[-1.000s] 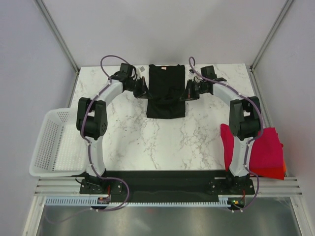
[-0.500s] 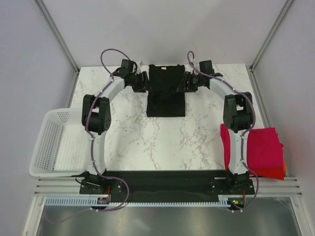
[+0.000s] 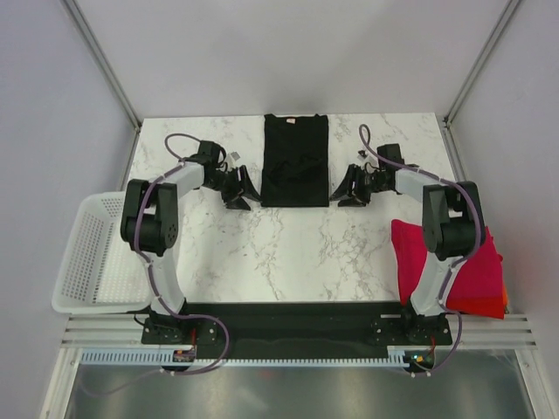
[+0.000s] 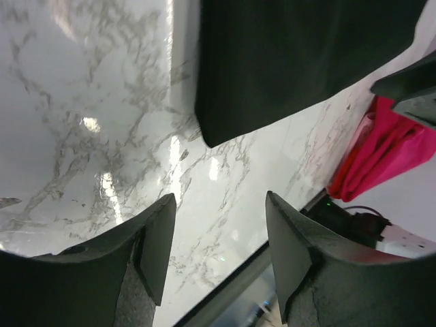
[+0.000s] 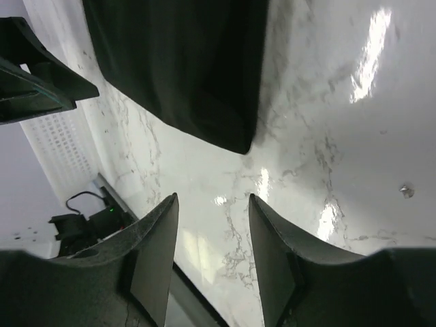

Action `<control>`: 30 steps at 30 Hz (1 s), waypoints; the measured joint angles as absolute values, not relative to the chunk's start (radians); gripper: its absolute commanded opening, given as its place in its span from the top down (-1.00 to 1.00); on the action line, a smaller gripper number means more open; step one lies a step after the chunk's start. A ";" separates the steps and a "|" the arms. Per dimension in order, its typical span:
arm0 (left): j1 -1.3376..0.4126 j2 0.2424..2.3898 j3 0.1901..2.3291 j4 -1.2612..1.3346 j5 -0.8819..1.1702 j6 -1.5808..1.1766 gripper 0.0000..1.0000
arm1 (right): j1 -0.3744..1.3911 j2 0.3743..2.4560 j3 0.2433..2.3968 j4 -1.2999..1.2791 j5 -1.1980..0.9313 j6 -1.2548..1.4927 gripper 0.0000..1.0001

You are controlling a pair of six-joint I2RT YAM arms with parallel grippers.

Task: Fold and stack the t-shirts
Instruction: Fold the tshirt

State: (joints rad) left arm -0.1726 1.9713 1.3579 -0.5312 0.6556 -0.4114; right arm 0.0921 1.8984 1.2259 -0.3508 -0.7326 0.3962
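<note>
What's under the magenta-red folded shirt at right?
Under the magenta-red folded cloth shirt, an orange-red cloth edge shows at the near right corner; the rest is hidden.

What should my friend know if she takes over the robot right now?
The left fingers are open and empty, just left of the black t-shirt.
The right fingers are open and empty, just right of it.
The black t-shirt lies flat at the far middle of the table, folded into a long narrow strip.
The magenta-red t-shirt sits folded at the table's right edge, with the orange-red t-shirt peeking out beneath.
Done: the black one's sides are folded in.
Left: probably fold the strip shorter, then put it on the pile.
</note>
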 measured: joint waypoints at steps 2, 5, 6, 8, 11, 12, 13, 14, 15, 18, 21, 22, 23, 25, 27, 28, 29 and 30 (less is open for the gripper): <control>-0.164 2.000 1.312 -0.521 0.713 -0.459 -0.28 | 0.092 1.939 1.163 -0.310 -0.788 0.471 -0.08; -0.163 2.030 1.290 -0.505 0.764 -0.507 -0.28 | 0.089 1.991 1.123 -0.290 -0.826 0.538 -0.08; -0.164 2.036 1.290 -0.496 0.775 -0.517 -0.28 | 0.089 2.000 1.122 -0.285 -0.846 0.559 -0.08; -0.166 2.040 1.290 -0.475 0.796 -0.532 -0.28 | 0.088 2.006 1.122 -0.262 -0.855 0.578 -0.08; -0.166 2.050 1.295 -0.448 0.815 -0.548 -0.27 | 0.088 2.016 1.129 -0.236 -0.860 0.598 -0.08; -0.166 2.057 1.298 -0.439 0.817 -0.553 -0.27 | 0.088 2.022 1.132 -0.231 -0.860 0.600 -0.08; -0.166 2.066 1.301 -0.434 0.819 -0.557 -0.26 | 0.088 2.031 1.139 -0.226 -0.863 0.607 -0.07; -0.166 2.076 1.304 -0.429 0.819 -0.559 -0.26 | 0.088 2.041 1.147 -0.224 -0.871 0.611 -0.07; -0.166 2.086 1.308 -0.429 0.819 -0.562 -0.26 | 0.088 2.049 1.156 -0.221 -0.877 0.615 -0.06; -0.168 2.111 1.326 -0.426 0.837 -0.575 -0.25 | 0.089 2.074 1.187 -0.218 -0.884 0.623 -0.05; -0.175 2.134 1.356 -0.425 0.842 -0.581 -0.22 | 0.090 2.098 1.217 -0.214 -0.888 0.629 -0.02; -0.177 2.143 1.369 -0.425 0.841 -0.583 -0.20 | 0.093 2.106 1.226 -0.212 -0.891 0.631 -0.01; -0.181 2.152 1.384 -0.424 0.841 -0.584 -0.17 | 0.094 2.112 1.232 -0.209 -0.894 0.633 -0.01; -0.188 2.167 1.405 -0.421 0.839 -0.584 -0.06 | 0.094 2.123 1.241 -0.204 -0.899 0.636 0.02; -0.193 2.179 1.419 -0.419 0.832 -0.585 0.13 | 0.094 2.129 1.246 -0.201 -0.901 0.640 0.09; -0.195 2.184 1.422 -0.417 0.825 -0.587 0.25 | 0.095 2.132 1.247 -0.198 -0.902 0.641 0.13; -0.197 2.188 1.424 -0.416 0.819 -0.587 0.51 | 0.096 2.137 1.249 -0.195 -0.901 0.643 0.25; -0.198 2.192 1.424 -0.416 0.814 -0.591 0.64 | 0.096 2.143 1.252 -0.193 -0.902 0.643 0.35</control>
